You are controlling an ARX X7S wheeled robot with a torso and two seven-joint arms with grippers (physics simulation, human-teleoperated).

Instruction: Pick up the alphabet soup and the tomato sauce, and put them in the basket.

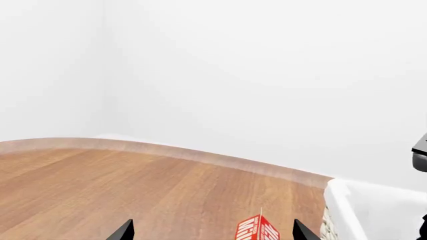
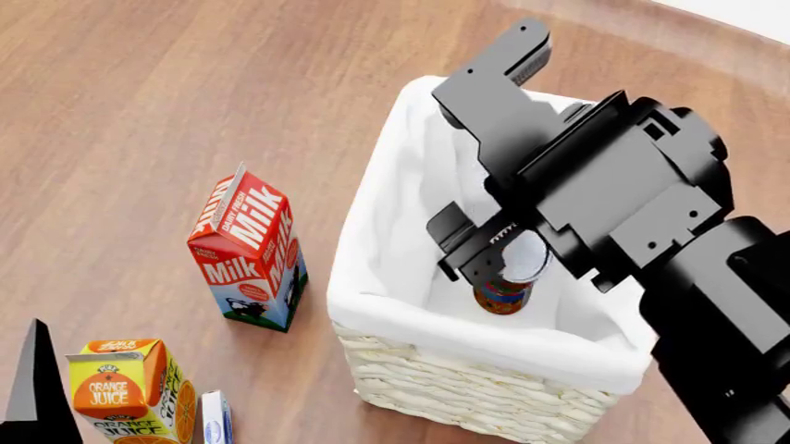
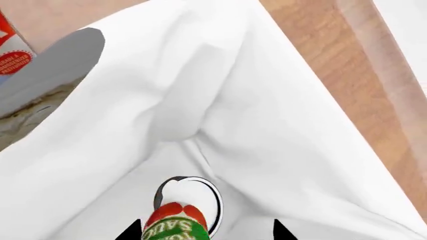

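The basket [image 2: 460, 396], cream wicker with a white lining, stands mid-table. My right gripper [image 3: 207, 231] hangs inside it, open, fingertips wide apart. The tomato sauce [image 3: 175, 224], red with a green band, sits between them close to one finger, with a gap to the other. Behind it on the lining [image 3: 287, 130] is a pale round can end with a dark rim [image 3: 197, 196]; its label is hidden, so the alphabet soup cannot be made out. In the head view a small dark can [image 2: 504, 296] shows under the right arm. My left gripper [image 1: 212, 233] is open and holds nothing.
A red milk carton [image 2: 247, 245] stands left of the basket, and its top [image 1: 257, 231] shows beyond my left fingertips. An orange juice carton [image 2: 124, 393] and a small blue-white pack [image 2: 216, 416] sit at the near left. The wooden table [image 2: 124, 92] ends at a pale edge [image 1: 200, 156].
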